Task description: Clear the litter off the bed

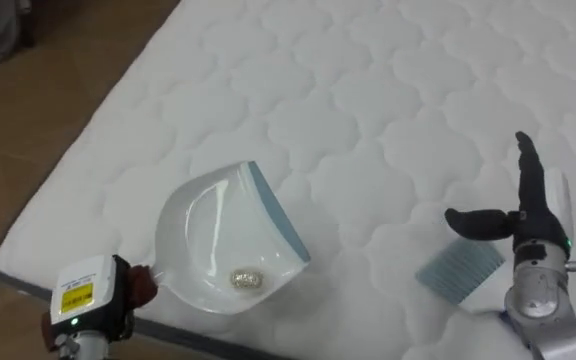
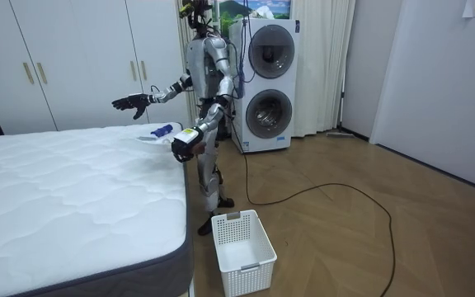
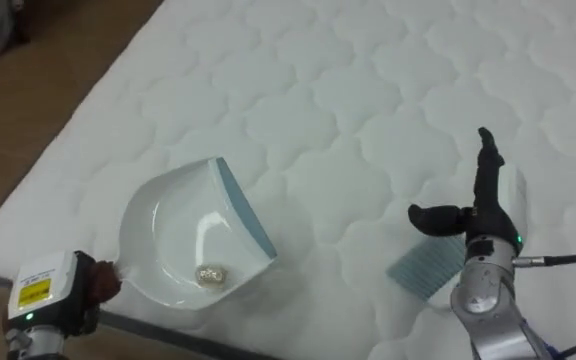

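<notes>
A white dustpan (image 1: pixel 218 235) with a blue lip is held above the white quilted mattress (image 1: pixel 368 80) near its edge. A small crumpled scrap (image 1: pixel 247 279) lies inside the pan. My left hand (image 1: pixel 136 286) is curled round the pan's handle at the mattress edge. A brush with pale blue bristles (image 1: pixel 458 270) lies on the mattress to the right. My right hand (image 1: pixel 528 205) moves well above it, fingers straight and thumb spread, holding nothing. In the room view I stand at the bed's side, with the left hand (image 2: pixel 184 145) low and the right hand (image 2: pixel 132 103) stretched over the mattress.
A white slatted basket (image 2: pixel 242 239) stands on the wooden floor by my feet, at the bed's corner. Stacked washing machines (image 2: pixel 267 82) and white wardrobes (image 2: pixel 72 58) line the wall behind. Wooden floor (image 1: pixel 38 120) borders the mattress on my left.
</notes>
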You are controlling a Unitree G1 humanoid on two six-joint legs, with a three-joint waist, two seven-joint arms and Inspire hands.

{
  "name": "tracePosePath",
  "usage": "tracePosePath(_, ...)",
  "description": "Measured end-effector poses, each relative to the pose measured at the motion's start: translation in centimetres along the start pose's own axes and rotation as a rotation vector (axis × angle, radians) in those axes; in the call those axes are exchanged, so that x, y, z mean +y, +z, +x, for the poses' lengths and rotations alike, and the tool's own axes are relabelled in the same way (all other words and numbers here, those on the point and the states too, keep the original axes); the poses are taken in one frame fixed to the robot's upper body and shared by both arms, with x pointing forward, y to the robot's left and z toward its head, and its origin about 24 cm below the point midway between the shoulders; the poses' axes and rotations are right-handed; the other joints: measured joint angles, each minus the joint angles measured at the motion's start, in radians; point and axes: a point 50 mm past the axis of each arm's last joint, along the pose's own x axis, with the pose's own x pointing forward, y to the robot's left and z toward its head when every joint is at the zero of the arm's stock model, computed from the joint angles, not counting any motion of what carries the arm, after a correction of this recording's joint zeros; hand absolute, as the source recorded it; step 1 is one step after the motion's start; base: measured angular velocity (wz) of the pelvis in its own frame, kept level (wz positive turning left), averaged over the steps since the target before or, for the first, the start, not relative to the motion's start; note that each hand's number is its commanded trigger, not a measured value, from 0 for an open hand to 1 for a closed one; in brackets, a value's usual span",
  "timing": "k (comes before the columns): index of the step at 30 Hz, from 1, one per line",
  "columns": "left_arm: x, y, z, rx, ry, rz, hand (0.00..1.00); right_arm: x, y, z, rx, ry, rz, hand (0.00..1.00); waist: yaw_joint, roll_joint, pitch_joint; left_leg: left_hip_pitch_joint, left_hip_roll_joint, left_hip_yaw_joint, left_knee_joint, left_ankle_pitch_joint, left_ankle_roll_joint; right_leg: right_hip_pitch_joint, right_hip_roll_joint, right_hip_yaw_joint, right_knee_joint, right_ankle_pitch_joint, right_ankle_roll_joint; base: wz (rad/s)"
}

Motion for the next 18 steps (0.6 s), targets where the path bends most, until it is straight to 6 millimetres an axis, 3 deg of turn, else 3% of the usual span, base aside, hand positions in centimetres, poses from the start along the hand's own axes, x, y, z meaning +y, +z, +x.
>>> tracePosePath(6, -0.1, 0.0, -0.1, 0.000, 0.000, -0.004, 1.00, 0.0, 0.0, 0.0, 0.012, -0.012, 0.027, 0.00, 0.025, 0.008, -0.0086, 0.011, -0.042, -0.005, -0.043, 0.005, 0.001, 0.012, -0.016, -0.045, 0.004, -0.008, 0.015, 0.18)
tracePosePath(9, 0.1, 0.3, 0.1, -0.011, 0.010, -0.009, 1.00, 0.0, 0.0, 0.0, 0.030, -0.021, 0.048, 0.00, 0.027, 0.007, -0.0089, 0.025, -0.059, -0.021, -0.064, 0.013, 0.006, 0.008, -0.042, -0.091, 0.071, -0.006, 0.017, 0.43)
tracePosePath(10, 0.3, 0.4, 0.1, -0.024, 0.016, -0.005, 1.00, 0.1, 0.0, 0.0, 0.035, -0.027, 0.058, 0.00, 0.027, 0.007, -0.0089, 0.035, -0.066, -0.052, -0.069, 0.014, 0.006, -0.004, -0.060, -0.090, 0.134, -0.006, 0.017, 0.61)
tracePosePath(11, 0.5, 0.7, 0.3, -0.041, 0.027, 0.001, 1.00, 0.1, 0.0, -0.1, 0.036, -0.027, 0.060, 0.00, 0.022, 0.008, -0.0084, 0.046, -0.064, -0.088, -0.069, 0.014, 0.007, -0.035, -0.080, -0.054, 0.213, -0.010, 0.018, 0.58)
tracePosePath(12, 0.6, 0.8, 0.4, -0.045, 0.035, -0.002, 1.00, 0.2, 0.0, -0.1, 0.036, -0.027, 0.063, 0.00, 0.027, 0.007, -0.0088, 0.047, -0.062, -0.100, -0.069, 0.014, 0.007, -0.060, -0.081, 0.000, 0.224, -0.020, 0.018, 0.33)
tracePosePath(13, 1.0, 1.0, 0.6, -0.050, 0.053, -0.014, 1.00, 0.2, 0.4, 0.2, 0.023, -0.030, 0.072, 0.00, 0.049, 0.009, -0.0078, 0.043, -0.061, -0.116, -0.070, 0.014, 0.004, -0.114, -0.068, 0.094, 0.176, -0.026, 0.011, 0.18)
tracePosePath(14, 1.3, 1.0, 0.8, -0.047, 0.065, -0.029, 1.00, 0.2, 0.9, 0.6, 0.006, -0.037, 0.080, 0.00, 0.054, 0.016, -0.0043, 0.028, -0.064, -0.129, -0.061, 0.016, 0.000, -0.161, -0.063, 0.157, 0.108, 0.017, 0.014, 0.23)
tracePosePath(15, 1.3, 1.0, 0.9, -0.046, 0.068, -0.032, 1.00, 0.1, 1.1, 0.7, 0.001, -0.043, 0.084, 0.00, 0.054, 0.021, -0.0079, 0.019, -0.067, -0.143, -0.059, 0.019, -0.004, -0.161, -0.059, 0.153, 0.096, 0.033, 0.002, 0.31)
tracePosePath(16, 1.4, 0.9, 0.9, -0.048, 0.070, -0.039, 1.00, 0.0, 1.3, 0.8, -0.006, -0.059, 0.089, 0.00, 0.053, 0.031, -0.0101, 0.009, -0.070, -0.138, -0.065, 0.025, -0.006, -0.147, -0.062, 0.102, 0.085, 0.047, -0.004, 0.47)
tracePosePath(18, 1.3, 0.8, 0.8, -0.046, 0.066, -0.037, 1.00, 0.1, 0.6, 0.3, 0.017, -0.054, 0.086, 0.00, 0.047, 0.031, -0.0100, 0.019, -0.072, -0.128, -0.082, 0.034, 0.004, -0.107, -0.070, 0.049, 0.077, 0.047, 0.003, 0.57)
